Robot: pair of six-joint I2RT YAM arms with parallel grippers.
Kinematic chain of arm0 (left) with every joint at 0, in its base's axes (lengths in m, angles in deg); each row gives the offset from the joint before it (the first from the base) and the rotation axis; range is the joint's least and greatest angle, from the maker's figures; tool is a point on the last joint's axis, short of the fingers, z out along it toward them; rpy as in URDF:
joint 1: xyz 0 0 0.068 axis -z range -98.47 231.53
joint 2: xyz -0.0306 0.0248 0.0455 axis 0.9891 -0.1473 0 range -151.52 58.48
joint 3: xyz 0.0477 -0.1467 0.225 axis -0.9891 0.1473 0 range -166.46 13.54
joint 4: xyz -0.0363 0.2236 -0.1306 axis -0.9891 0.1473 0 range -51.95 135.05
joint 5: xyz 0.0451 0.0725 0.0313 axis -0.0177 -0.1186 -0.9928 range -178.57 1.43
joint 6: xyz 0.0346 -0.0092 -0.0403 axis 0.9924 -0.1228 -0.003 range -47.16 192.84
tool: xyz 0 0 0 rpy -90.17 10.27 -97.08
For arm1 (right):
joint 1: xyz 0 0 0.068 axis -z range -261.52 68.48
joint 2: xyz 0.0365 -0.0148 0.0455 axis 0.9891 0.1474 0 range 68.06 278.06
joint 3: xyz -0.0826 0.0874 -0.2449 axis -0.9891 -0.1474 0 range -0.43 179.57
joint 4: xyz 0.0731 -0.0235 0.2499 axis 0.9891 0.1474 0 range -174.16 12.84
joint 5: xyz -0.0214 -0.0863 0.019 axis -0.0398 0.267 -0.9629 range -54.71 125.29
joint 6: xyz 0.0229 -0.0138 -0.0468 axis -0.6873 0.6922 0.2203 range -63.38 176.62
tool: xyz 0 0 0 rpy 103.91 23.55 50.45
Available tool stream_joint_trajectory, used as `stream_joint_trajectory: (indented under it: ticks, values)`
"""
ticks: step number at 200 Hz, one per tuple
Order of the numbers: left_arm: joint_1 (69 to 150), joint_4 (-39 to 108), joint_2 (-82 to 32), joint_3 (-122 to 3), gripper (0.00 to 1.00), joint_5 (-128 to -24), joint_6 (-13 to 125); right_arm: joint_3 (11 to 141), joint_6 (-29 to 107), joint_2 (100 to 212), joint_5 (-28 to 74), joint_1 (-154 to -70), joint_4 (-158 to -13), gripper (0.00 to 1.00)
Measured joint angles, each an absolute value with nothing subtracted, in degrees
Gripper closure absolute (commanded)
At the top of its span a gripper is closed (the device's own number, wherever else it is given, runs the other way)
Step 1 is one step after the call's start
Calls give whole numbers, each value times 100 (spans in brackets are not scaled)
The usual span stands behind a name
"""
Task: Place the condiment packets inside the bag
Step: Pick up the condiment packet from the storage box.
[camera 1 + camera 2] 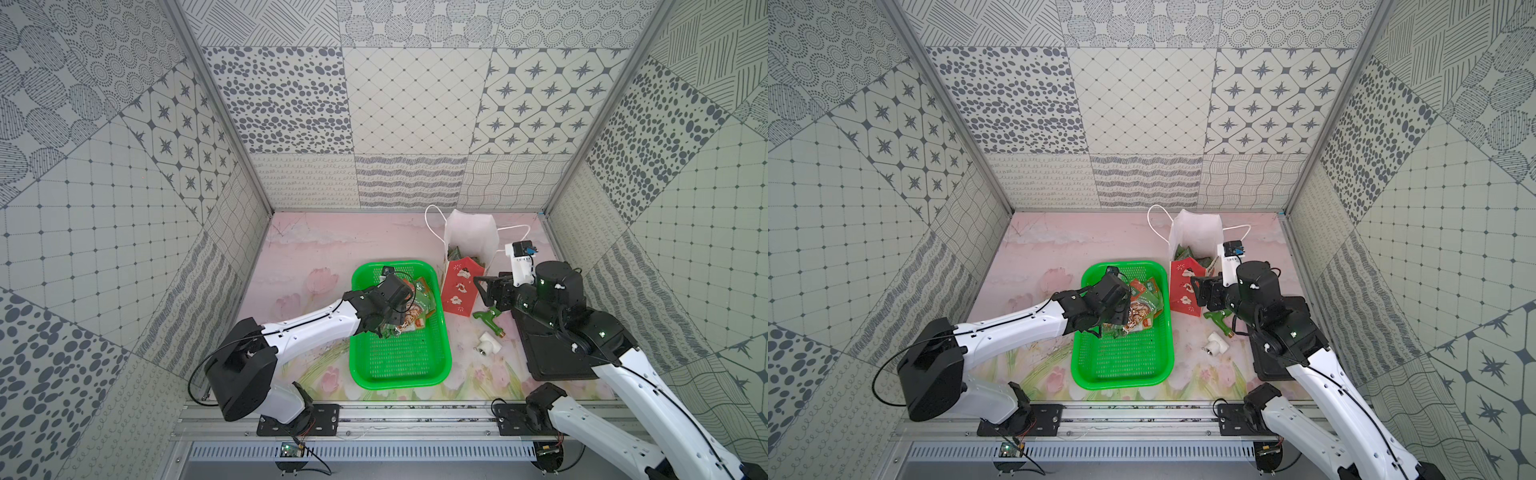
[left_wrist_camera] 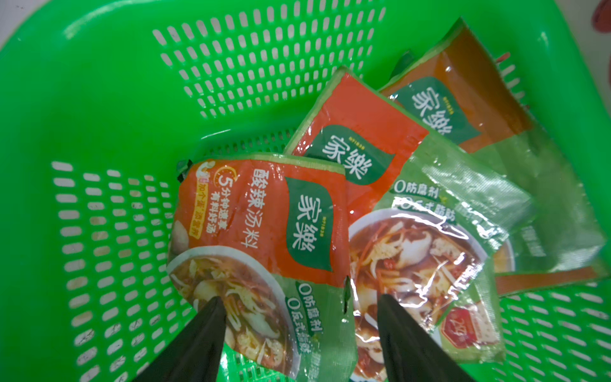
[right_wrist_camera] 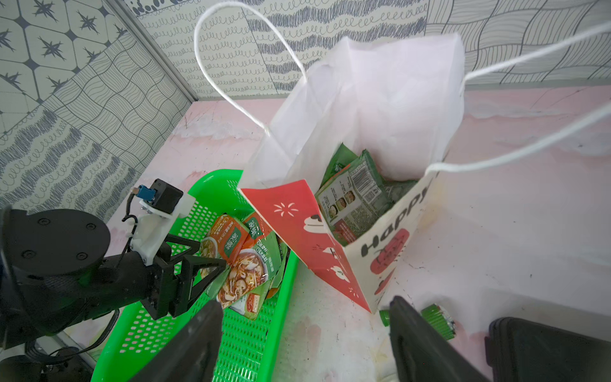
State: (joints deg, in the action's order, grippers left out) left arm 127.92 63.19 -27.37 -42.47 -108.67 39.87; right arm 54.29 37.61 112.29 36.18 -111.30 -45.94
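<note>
At least four orange and green condiment packets (image 2: 258, 225) lie overlapped at the far end of the green basket (image 2: 99, 99); both top views show them (image 1: 415, 316) (image 1: 1142, 311). My left gripper (image 2: 299, 299) hovers open just over them, one finger on each side of the nearest packet's lower edge. The bag (image 3: 297, 218) stands upright right of the basket, mouth open, with several green packets (image 3: 353, 198) inside. My right gripper (image 3: 305, 302) is open and empty, in front of the bag's red face (image 1: 459, 291) and above the table.
A green tap-like fitting (image 1: 488, 318) and a small white fitting (image 1: 488, 343) lie on the table between the basket (image 1: 399, 365) and a black pad (image 1: 552, 353) under my right arm. The bag's white cord handles (image 3: 231, 92) stick out sideways.
</note>
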Motion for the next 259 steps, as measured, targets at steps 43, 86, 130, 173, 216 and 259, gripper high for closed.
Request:
stream_joint_trajectory:
  ticks: [43,86,130,173,216,259]
  values:
    - [12825,6536,-3336,-4457,32,-10972,3804,4308,3617,10674,3638,-11130,-5077,10]
    - [12836,6588,-3692,-4632,69,-11042,3651,3844,3608,10641,3723,-11130,-5464,10]
    - [12836,6848,-3600,-4736,100,-11289,3659,3619,3604,10473,3738,-11130,-5779,10]
    - [12836,7222,-3100,-4909,100,-11383,3659,3344,3589,10160,3845,-11130,-6010,8]
    - [12836,7526,-2343,-5285,100,-11380,3705,3123,3536,10020,4009,-11130,-6135,3]
    - [12836,7581,-1607,-5779,100,-10956,3889,2957,3495,9843,4271,-11130,-6238,3]
